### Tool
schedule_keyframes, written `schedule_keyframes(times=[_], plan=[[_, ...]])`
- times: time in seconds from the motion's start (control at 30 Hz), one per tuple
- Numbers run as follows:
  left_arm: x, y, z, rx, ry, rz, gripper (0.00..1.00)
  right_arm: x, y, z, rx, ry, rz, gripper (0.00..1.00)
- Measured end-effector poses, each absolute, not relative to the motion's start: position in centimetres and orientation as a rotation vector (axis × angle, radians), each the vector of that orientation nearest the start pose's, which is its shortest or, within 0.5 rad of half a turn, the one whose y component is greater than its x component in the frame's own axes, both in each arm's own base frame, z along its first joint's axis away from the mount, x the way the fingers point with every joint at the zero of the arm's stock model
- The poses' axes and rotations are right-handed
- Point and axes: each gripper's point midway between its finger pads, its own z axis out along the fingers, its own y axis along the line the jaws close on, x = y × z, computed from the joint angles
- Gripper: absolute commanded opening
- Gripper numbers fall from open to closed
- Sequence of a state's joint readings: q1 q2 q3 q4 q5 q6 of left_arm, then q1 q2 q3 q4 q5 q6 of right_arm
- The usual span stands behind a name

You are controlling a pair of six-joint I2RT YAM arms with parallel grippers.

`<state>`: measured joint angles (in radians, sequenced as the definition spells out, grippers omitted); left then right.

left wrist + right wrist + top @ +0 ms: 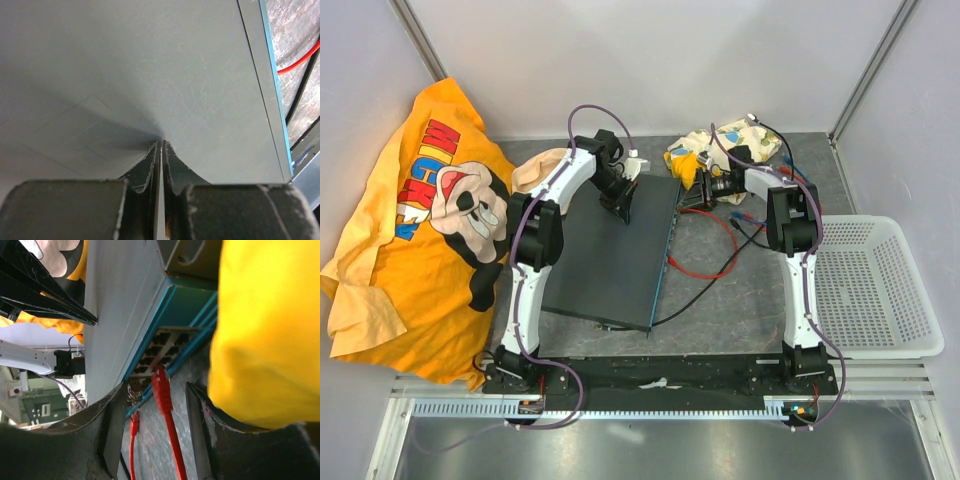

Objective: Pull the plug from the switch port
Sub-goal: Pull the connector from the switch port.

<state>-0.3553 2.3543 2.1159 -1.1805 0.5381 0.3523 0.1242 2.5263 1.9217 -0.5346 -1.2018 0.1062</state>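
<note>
**DESK:** Where does the switch sit?

**ARMS:** The large flat dark grey metal switch lies under my left gripper, whose fingers are pressed together with their tips down on its lid. Its teal socket edge runs just ahead of my right gripper, fingers apart and holding nothing.

**DESK:** And the plug?

**ARMS:** The thin red cable trails back past my right fingers. Its red moulded plug stands between them, nose apparently in a port. A second red plug shows beside the finger nearer the lid; I cannot tell whether it is seated.

**DESK:** How will it handle?

**ARMS:** I judge the box heavy and rigid, good for pinning. The plug looks small, stiff and slick, and is likely latched. I would take the boot by its sides, not the limp cable, and draw straight out.

**DESK:** Any writing?

**ARMS:** Only "MICKEY" on the orange cartoon T-shirt, well left of my left fingers. Nothing on the switch or the plug is legible.
</note>
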Motion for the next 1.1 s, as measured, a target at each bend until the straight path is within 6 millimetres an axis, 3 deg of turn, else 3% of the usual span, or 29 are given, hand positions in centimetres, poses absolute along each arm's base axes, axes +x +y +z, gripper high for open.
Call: schedule_keyframes(times=[0.43, 1.1], plan=[[39.8, -23.5, 6.6, 1.027, 2.696, -0.840, 0.11, 46.7, 23.2, 3.5, -0.281, 2.348, 1.806, 0.47], [39.8, -23.6, 6.6, 1.019, 2.699, -0.849, 0.11, 47.4, 23.4, 3.4, -0.250, 2.316, 1.840, 0.41]])
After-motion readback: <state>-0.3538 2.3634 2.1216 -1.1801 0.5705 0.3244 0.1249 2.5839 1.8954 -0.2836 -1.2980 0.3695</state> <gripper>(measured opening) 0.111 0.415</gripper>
